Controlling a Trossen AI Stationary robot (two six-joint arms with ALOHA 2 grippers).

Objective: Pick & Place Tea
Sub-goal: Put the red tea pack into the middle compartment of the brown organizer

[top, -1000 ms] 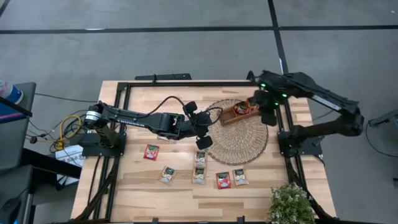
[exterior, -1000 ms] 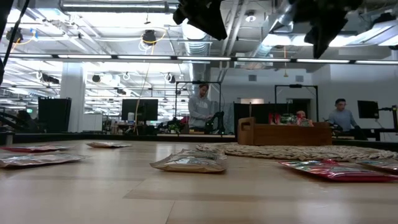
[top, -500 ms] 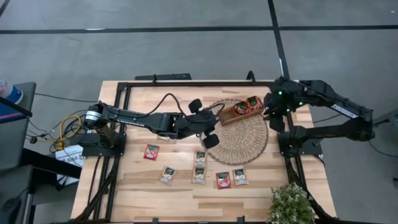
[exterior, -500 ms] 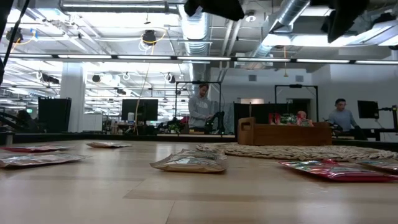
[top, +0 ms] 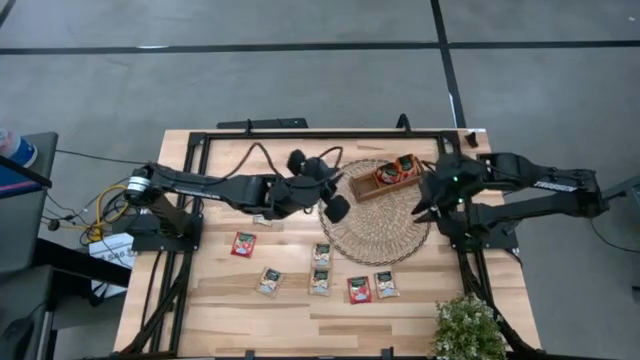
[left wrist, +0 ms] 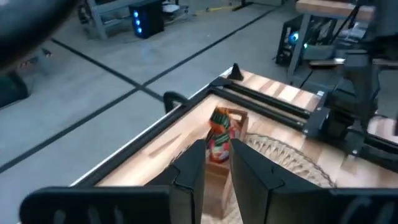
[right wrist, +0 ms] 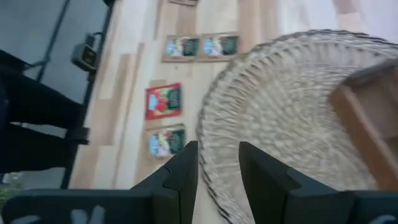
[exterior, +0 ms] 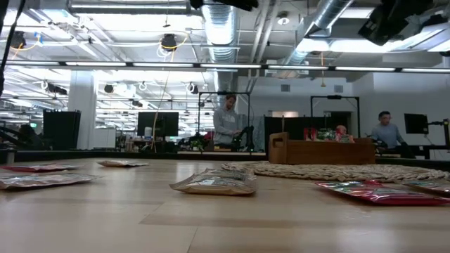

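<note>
**Both arms shift around the mat, sachets unmoved**

Wooden bench (top: 200, 320) under open-plan office lights, with two people (exterior: 226, 119) standing far behind it. The round wicker mat (top: 390, 228) lies on it, and the compartment tray (top: 368, 190) sits on the mat's far edge with a few sachets standing in it. Seven tea sachets (top: 320, 282) lie flat on the bench off the mat's near-left side, a red one (top: 243, 243) farthest from the mat. A potted plant (top: 468, 328) stands beyond the mat's near-right side.

The left gripper (left wrist: 217, 155) hangs over the mat's left edge, pointing at the tray; whether its jaws hold anything I cannot tell. The right gripper (right wrist: 217, 152) hangs over the mat's right edge, jaws narrowly apart with nothing between them.

A second ago the right gripper was at the tray; it has since pulled back towards the mat's right edge. The left one has climbed from the mat's near-left rim towards the tray. The seven sachets lie where they were.
</note>
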